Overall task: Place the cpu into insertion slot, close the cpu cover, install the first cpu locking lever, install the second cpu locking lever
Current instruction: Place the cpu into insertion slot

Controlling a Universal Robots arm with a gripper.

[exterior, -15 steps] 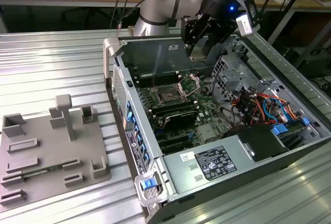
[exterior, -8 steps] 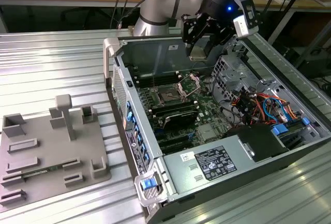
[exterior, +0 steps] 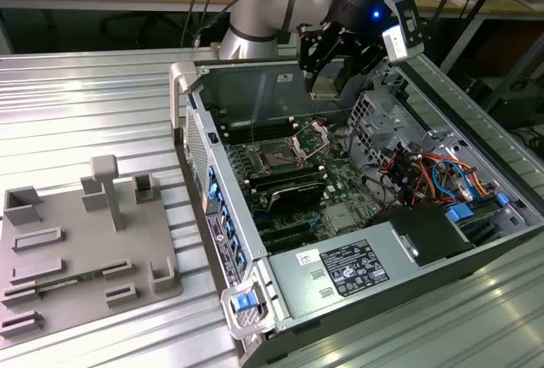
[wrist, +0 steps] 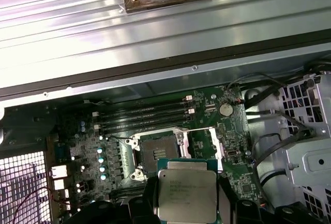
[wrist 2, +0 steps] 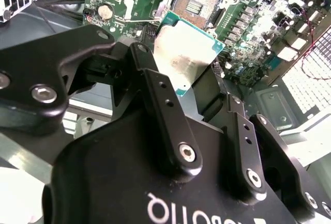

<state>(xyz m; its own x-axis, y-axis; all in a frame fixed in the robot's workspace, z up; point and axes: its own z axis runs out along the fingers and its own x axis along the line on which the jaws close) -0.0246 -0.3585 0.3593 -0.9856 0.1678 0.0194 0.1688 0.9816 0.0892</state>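
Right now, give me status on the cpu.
Gripper shut on cpu, above the board. Insertion slot empty, cpu cover open. Path to slot looks clear.

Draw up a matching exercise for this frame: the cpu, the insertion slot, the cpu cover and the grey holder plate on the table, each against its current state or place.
Things:
1. cpu
2. insertion slot
3. cpu cover
4. grey holder plate

States or places:
A. on the table, outside the computer case
B. empty
C. clamped in the gripper, not yet seated
D. swung open

Pairs: 1-C, 2-B, 3-D, 4-A.
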